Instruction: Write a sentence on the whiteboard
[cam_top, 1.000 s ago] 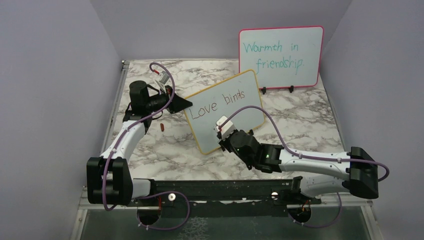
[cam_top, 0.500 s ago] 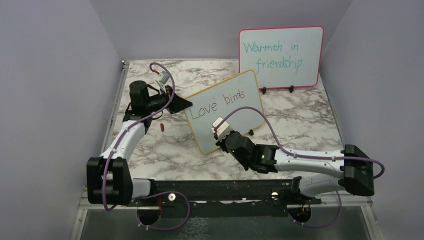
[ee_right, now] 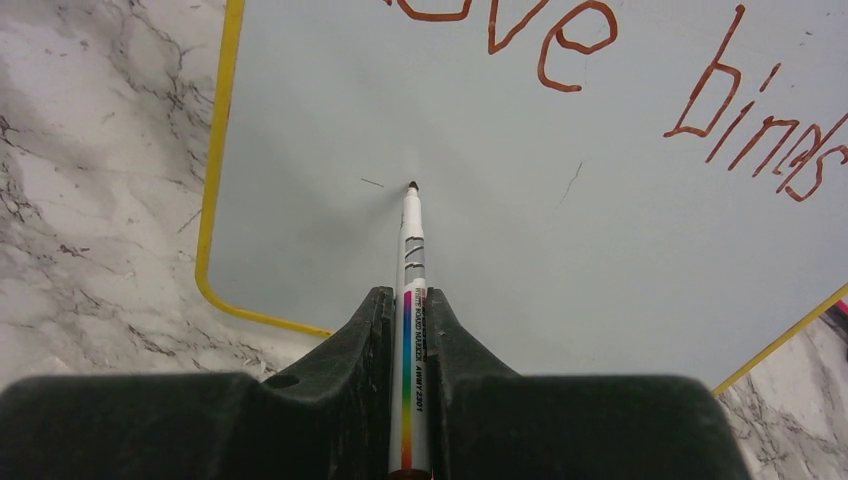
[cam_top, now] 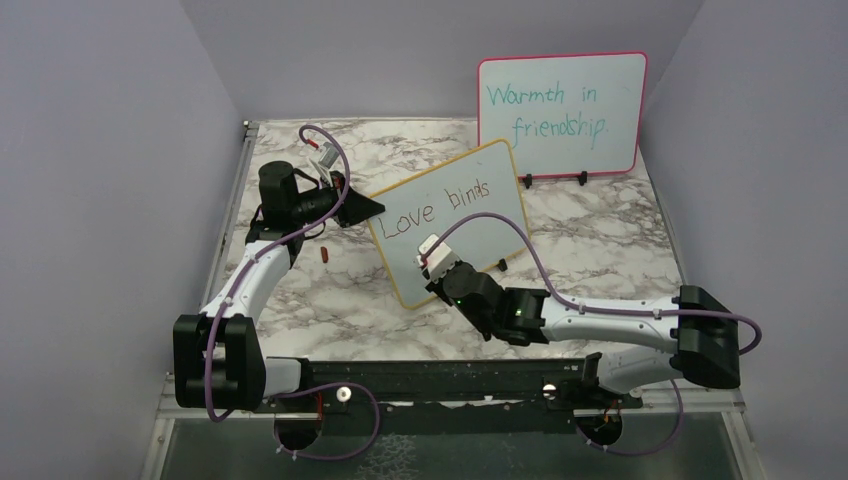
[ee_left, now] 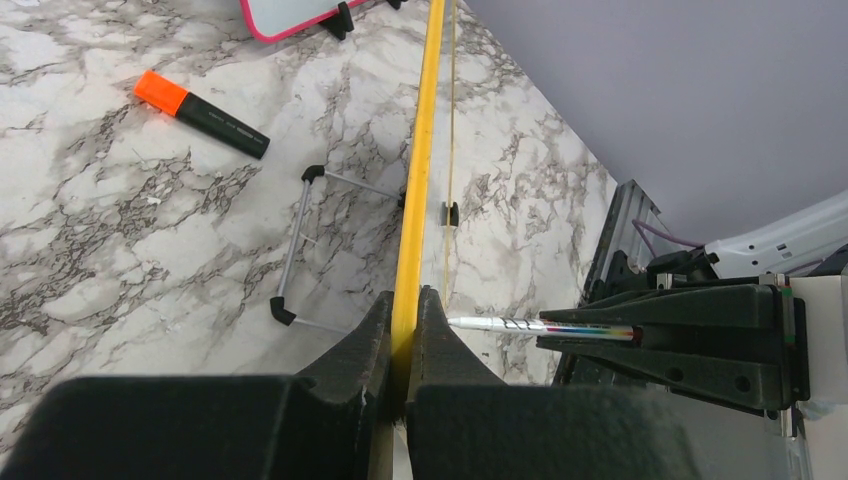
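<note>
A gray-and-white marble table [cam_top: 330, 300] sits between plain purple walls. On it the whiteboard [cam_top: 403, 258] stands tilted. The left claw [ee_left: 403, 310] is pinched tight on the whiteboard's yellow edge. The right claw [ee_right: 408, 300] is squeezed on a pen [ee_right: 411, 250], and its tip looks to touch the whiteboard under "Love". The sentence [ee_right: 702, 100] reads "Love binds" so far. I think the next word should start here, with a light push. No cup or box shows. An orange-capped marker [ee_left: 200, 112] lies loose behind the whiteboard.
</note>
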You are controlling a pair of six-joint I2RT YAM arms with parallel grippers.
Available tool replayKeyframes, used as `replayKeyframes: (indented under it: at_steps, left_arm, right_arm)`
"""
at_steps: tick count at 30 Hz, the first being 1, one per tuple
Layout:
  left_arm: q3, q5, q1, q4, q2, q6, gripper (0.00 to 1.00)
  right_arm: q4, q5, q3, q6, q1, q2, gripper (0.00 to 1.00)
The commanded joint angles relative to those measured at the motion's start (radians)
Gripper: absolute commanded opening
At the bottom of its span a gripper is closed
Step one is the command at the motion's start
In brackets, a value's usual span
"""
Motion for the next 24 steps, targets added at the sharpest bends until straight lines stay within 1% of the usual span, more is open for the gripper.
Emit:
replayKeyframes:
  at_steps: [1, 12, 24]
  left_arm:
    - [0.002, -0.058, 0.006, -0.081, 0.010, 0.073, 0.00]
    - [0.005, -0.059, 0.006, -0.084, 0.010, 0.075, 0.00]
    - [0.006, -0.062, 0.006, -0.089, 0.009, 0.079, 0.00]
  right_arm:
    - [0.009, 0.032, 0.035, 0.014, 0.008, 0.022, 0.01]
    - [-0.052, 0.043, 0.034, 0.035, 0.007, 0.005, 0.01]
    - [-0.100, 0.021, 0.020, 0.061, 0.007, -0.010, 0.01]
